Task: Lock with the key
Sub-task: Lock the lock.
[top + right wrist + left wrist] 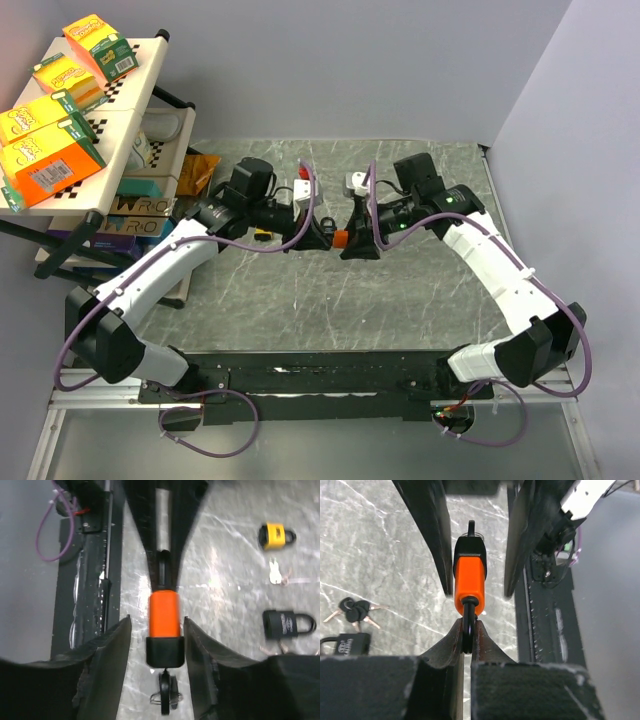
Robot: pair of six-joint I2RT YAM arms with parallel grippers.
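L gripper [468, 629] is pinching orange padlock [470, 577] by shackle [468, 614]; R gripper [156, 625] is flanking it, jaws apart; key [166, 700] at its 6 o'clock.

I read padlock [340, 238] above surface [330, 300] centre; left end effector [321, 238] at its 9 o'clock, right end effector [353, 242] at 3 o'clock. Rack [128, 118] at surface's 10 o'clock, boxes [52, 162] on top.

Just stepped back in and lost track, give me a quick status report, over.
Left gripper shut on orange padlock shackle. Right gripper open, straddling its body. Key in keyhole. Nothing blocking.
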